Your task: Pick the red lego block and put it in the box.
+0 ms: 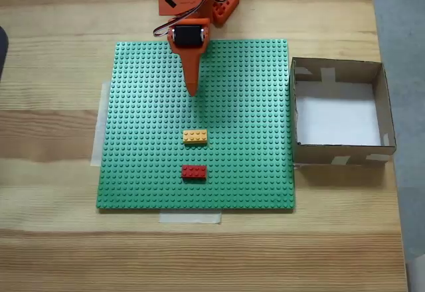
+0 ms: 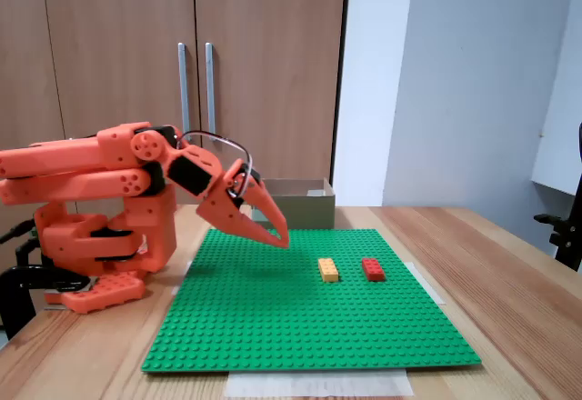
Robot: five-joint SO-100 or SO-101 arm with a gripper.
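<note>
Arm: orange, folded low at the 12 o'clock edge of the green baseplate (image 1: 166,139) in a fixed view, base sitting on the wooden table (image 1: 53,239).
Gripper: the gripper (image 1: 192,91) points down toward 6 o'clock in that view, tip hanging above the plate – not touching it, going by the side-on fixed view (image 2: 280,236).
Fingers: look pressed together into one point, nothing between them.
Red lego block: the red lego block (image 1: 194,171) sits flat on the plate's studs at about 6 o'clock from the gripper tip, well apart from it; also seen side-on (image 2: 373,268).
Orange-yellow brick: the orange-yellow brick (image 1: 195,136) lies between tip and red one, just at 12 o'clock of the red, a small gap between them (image 2: 327,269).
Box: the box (image 1: 382,106) is at 3 o'clock – right up against the plate's edge, white floor bare, pale tape on the walls (image 2: 300,207).
</note>
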